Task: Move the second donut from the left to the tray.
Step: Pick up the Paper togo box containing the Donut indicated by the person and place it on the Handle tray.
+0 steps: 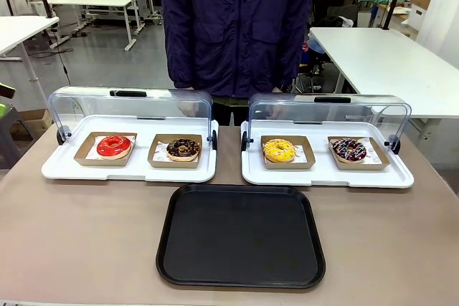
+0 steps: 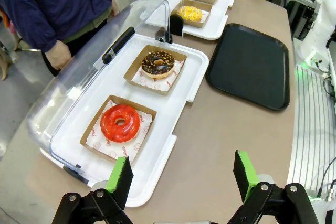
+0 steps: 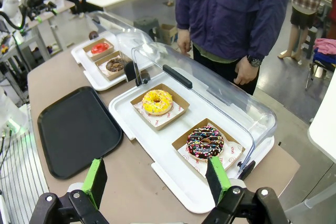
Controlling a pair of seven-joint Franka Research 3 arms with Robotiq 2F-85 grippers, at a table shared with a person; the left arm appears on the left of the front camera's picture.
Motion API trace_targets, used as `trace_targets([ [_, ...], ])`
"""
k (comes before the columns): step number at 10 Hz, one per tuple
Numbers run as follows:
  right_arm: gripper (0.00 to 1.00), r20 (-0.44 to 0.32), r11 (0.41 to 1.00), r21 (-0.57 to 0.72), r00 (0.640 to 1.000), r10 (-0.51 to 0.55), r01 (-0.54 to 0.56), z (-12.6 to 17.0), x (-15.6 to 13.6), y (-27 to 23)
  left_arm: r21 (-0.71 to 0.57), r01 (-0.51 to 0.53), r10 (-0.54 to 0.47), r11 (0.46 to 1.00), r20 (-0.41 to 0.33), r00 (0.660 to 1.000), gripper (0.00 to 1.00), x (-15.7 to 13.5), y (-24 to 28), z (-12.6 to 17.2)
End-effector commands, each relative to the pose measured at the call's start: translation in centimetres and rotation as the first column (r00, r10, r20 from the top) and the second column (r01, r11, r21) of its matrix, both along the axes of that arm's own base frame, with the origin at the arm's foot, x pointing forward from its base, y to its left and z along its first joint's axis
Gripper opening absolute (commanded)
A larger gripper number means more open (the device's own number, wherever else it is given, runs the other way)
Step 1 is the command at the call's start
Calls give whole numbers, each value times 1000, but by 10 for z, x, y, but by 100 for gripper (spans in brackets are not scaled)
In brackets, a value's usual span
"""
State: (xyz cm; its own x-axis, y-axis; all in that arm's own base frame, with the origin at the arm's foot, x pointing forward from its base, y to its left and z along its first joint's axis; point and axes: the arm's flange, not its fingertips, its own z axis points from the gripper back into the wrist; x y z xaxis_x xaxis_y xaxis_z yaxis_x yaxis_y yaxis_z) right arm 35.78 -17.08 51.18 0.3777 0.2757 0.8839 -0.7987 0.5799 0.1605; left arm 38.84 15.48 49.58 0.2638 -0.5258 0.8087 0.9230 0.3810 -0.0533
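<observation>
- Chocolate-glazed, crumb-topped, the second donut from the left (image 2: 157, 63) sits well ahead of our left fingers (image 2: 122, 177), which gape empty, as do the right fingers (image 3: 96, 178).
- We could grab the red donut (image 2: 120, 123), nearer those fingers, or tip the cardboard holder (image 2: 132, 75) short of the tray (image 2: 252, 72).

Materials and finishes
Tray (image 1: 240, 238): matt black plastic. Donut (image 1: 183, 148): glossy glaze, rough crumbs. Holder (image 1: 174, 163): brown cardboard. Lid (image 1: 129, 114): clear glossy plastic. Table (image 1: 86, 234): probably matt laminate.

Red print is seen on the white paper (image 2: 116, 147) under the red-glazed donut (image 2: 120, 123), but nothing can be read.
</observation>
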Motion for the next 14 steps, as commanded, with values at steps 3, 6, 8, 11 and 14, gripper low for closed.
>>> trace_targets([
  [3,100,36,1000,10,999,7,-8,1,4,0,-13,16,-16,1000,17,1000,100,0,2,1],
  [6,100,36,1000,10,999,7,-8,1,4,0,-13,16,-16,1000,17,1000,100,0,2,1],
  [8,100,36,1000,10,999,7,-8,1,4,0,-13,16,-16,1000,17,1000,100,0,2,1],
  [11,100,36,1000,10,999,7,-8,1,4,0,-13,16,-16,1000,17,1000,100,0,2,1],
  [14,100,36,1000,10,999,7,-8,1,4,0,-13,16,-16,1000,17,1000,100,0,2,1],
])
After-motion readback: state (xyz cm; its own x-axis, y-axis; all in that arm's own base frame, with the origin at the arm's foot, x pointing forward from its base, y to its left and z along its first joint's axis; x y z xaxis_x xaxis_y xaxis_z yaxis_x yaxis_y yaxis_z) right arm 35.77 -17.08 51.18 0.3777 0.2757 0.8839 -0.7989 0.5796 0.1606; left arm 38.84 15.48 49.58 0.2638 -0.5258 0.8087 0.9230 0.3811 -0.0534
